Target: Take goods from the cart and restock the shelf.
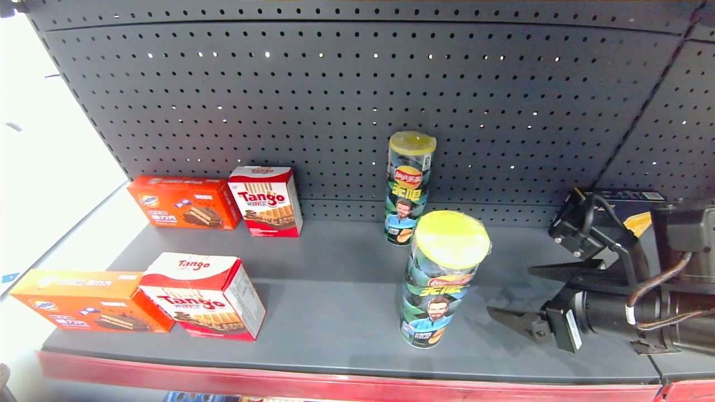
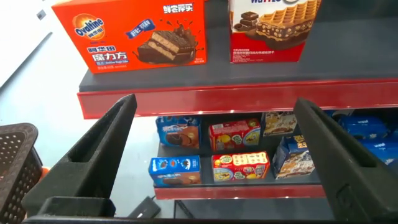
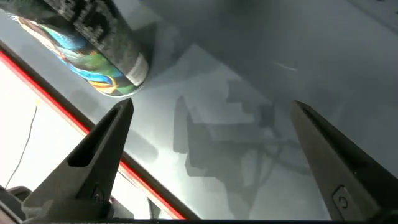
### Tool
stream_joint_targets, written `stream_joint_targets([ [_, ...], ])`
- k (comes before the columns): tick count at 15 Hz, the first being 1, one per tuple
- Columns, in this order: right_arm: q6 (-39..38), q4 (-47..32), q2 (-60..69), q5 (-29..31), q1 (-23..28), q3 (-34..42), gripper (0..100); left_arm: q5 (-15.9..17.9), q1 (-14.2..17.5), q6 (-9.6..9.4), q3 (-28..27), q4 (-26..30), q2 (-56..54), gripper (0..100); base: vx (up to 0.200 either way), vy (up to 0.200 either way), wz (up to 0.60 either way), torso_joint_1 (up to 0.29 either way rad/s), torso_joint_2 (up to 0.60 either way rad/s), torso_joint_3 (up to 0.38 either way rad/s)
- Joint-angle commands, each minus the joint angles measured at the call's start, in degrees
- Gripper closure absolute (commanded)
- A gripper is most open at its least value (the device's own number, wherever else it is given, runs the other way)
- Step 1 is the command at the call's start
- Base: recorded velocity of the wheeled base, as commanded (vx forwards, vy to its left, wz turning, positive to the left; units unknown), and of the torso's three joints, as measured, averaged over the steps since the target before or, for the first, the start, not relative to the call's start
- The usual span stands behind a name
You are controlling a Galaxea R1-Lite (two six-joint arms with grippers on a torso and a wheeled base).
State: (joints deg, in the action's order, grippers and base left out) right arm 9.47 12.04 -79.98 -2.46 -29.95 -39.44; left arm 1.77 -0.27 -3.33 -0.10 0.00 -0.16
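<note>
At the shelf (image 1: 335,301), head view: you are looking down on two chip cans standing upright, the back can (image 1: 409,187) against the pegboard (image 1: 335,111), the front can (image 1: 441,279) nearer the red lip, the two apart. My read is they are being lined up front to back as a facing row. The right pincer (image 1: 509,291) is hovering just beside the front can, fingers spread, carrying nothing; this looks like an approach for a grasp, not a placement done. On the left, two wafer boxes (image 1: 267,201) and two orange boxes (image 1: 183,202) are sitting in their own paired rows. The arm is covering part of a dark box at the far right, so I am not identifying it.

Left wrist view: the left pincer (image 2: 216,104) is hanging wide open and empty below the shelf edge, facing the front orange box (image 2: 130,34) and front wafer box (image 2: 273,28), both cropped at the top. Packets on the lower shelf (image 2: 239,152) are showing between the fingers. A dark woven basket (image 2: 15,162) is cut off at the edge; whether it belongs to the cart, you cannot tell from here.

Right wrist view: you are seeing only the base of the front can (image 3: 93,43), resting on the shelf deck (image 3: 280,50) close to the lip. The right pincer (image 3: 211,107) is gaping, with bare deck between its fingers. The can's upper part is out of frame.
</note>
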Motion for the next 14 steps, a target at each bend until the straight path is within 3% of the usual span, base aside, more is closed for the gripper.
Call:
stream_joint_targets([
  [1, 0.0, 0.2, -2.7, 0.0, -0.8, -1.1, 0, 0.0, 0.0, -0.01, 0.1, 0.0, 0.2, 0, 0.000, 0.000, 0.00, 0.000, 0.00, 0.000],
  [14, 0.0, 1.7, -7.6, 2.2, -5.6, -4.2, 0, -0.1, 0.0, 0.08, 0.0, 0.0, 0.2, 0, 0.000, 0.000, 0.00, 0.000, 0.00, 0.000],
])
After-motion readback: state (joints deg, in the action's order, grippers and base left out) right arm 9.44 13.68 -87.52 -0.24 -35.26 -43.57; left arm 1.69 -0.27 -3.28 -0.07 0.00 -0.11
